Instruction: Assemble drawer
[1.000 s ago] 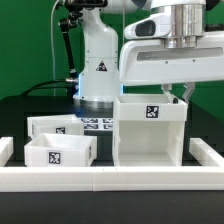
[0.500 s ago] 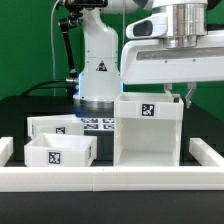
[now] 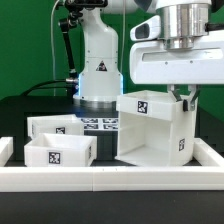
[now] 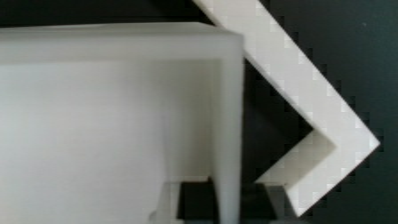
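The large white open drawer box (image 3: pixel 150 130), with a marker tag on its top edge, stands turned at an angle at the exterior view's right. My gripper (image 3: pixel 185 97) comes down from above and is shut on the box's right side wall. In the wrist view that thin wall (image 4: pixel 224 120) runs between my gripper's (image 4: pixel 233 203) two dark fingers (image 4: pixel 192 203). Two small white drawers stand at the exterior view's left, one in front (image 3: pixel 60 152) and one behind it (image 3: pixel 55 126). Each carries a marker tag.
A low white rim (image 3: pixel 110 178) borders the table at the front and on both sides; its corner also shows in the wrist view (image 4: pixel 294 90). The marker board (image 3: pixel 98 124) lies by the robot's base (image 3: pixel 98 70).
The drawer box faced the exterior camera and has now turned to the side. My gripper has moved slightly with it. The two small drawers have not moved.
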Controlling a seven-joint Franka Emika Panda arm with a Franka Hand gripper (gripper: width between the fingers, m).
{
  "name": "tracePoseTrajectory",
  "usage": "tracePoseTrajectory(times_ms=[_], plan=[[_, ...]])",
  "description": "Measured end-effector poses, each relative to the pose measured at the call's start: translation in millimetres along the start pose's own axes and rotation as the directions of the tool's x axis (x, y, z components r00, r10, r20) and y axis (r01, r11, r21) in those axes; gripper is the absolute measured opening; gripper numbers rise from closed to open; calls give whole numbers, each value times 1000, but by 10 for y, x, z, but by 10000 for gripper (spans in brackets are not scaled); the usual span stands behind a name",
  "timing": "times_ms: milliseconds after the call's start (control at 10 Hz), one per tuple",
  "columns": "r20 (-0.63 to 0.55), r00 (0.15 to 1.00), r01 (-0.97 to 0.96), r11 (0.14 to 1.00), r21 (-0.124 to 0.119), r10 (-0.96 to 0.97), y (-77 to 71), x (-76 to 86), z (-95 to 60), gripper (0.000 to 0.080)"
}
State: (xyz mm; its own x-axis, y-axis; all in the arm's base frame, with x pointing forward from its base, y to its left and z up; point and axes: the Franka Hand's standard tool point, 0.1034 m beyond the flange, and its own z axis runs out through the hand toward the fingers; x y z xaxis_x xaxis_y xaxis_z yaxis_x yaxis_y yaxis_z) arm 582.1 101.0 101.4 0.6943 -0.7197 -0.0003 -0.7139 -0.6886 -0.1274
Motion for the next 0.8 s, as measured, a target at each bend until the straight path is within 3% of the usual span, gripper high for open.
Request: tracePoseTrajectory(times_ms=[600,800], plan=[[18,959,-285,958,16,285,-13,12,-19,38],[62,869,-493,870,23,491,11,43,-4,38]])
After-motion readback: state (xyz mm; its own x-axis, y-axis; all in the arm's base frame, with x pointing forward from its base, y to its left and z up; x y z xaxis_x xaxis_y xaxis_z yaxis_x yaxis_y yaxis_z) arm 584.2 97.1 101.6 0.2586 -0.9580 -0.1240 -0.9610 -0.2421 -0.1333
